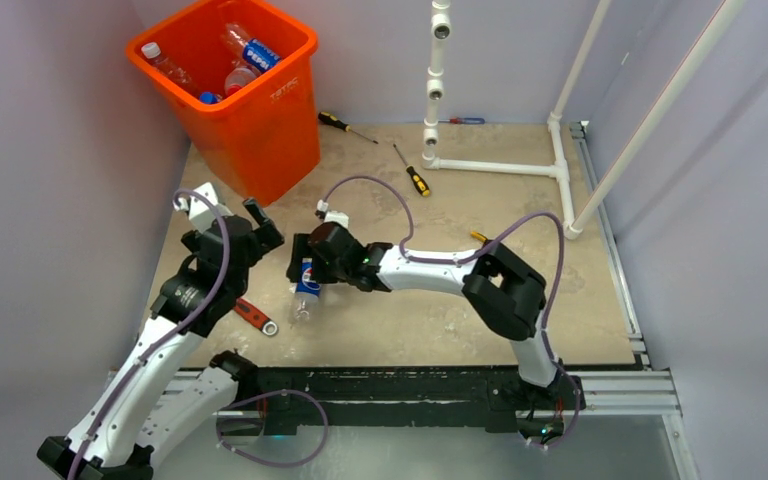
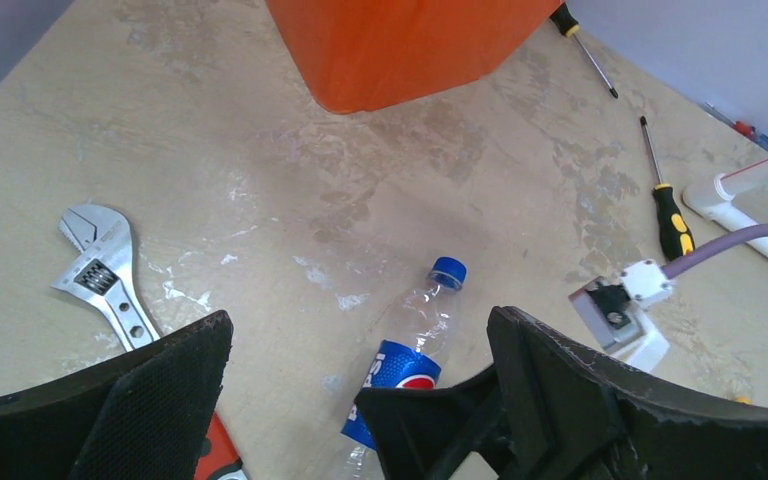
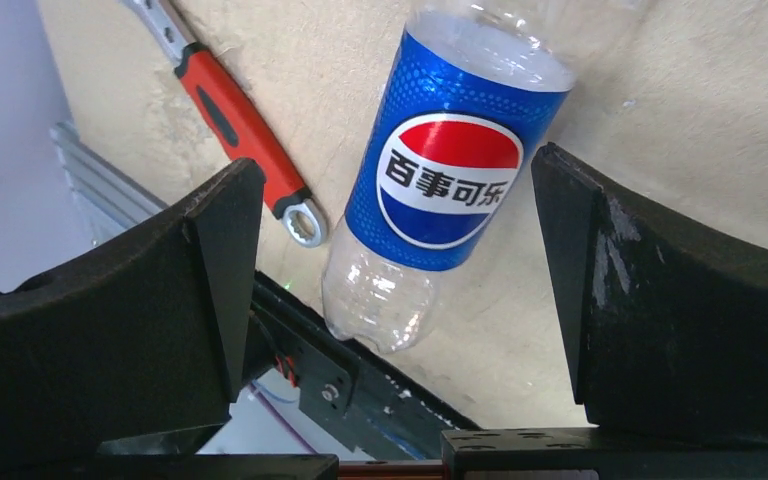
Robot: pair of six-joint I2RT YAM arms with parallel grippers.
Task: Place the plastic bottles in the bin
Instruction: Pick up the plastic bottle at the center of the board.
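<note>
Right gripper (image 3: pixel 395 190) fingers (image 3: pixel 660 300) stand open astride the lying bottle (image 3: pixel 450 170); off-centre closing could roll it across the desk (image 3: pixel 680 80).

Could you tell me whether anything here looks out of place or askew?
One bottle lies on its side on the table, outside the bin, within the open right gripper. A wrench and two screwdrivers lie scattered nearby. Nothing looks spilled.

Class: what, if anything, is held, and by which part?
Nothing is held. The left gripper is open, empty; the right gripper, open, straddles the bottle at its label.
</note>
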